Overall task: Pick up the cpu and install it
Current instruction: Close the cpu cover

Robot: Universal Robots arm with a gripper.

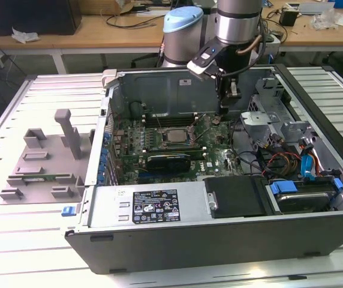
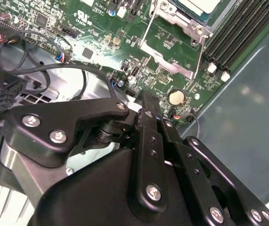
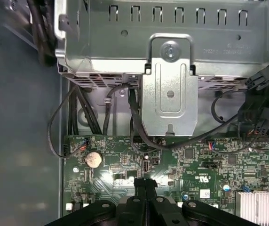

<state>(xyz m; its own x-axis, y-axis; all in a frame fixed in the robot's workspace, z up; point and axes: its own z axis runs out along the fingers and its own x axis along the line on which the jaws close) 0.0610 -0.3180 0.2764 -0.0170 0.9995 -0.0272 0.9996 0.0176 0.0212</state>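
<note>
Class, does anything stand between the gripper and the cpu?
Only the socket's metal frame, which sits between the gripper and the cpu in the second wrist view. Above it the way looks open.

A workshop-like lab: open computer case (image 1: 159, 243) on slatted metal table (image 1: 27, 246), cluttered wooden workbenches (image 1: 87, 33) behind.
</note>
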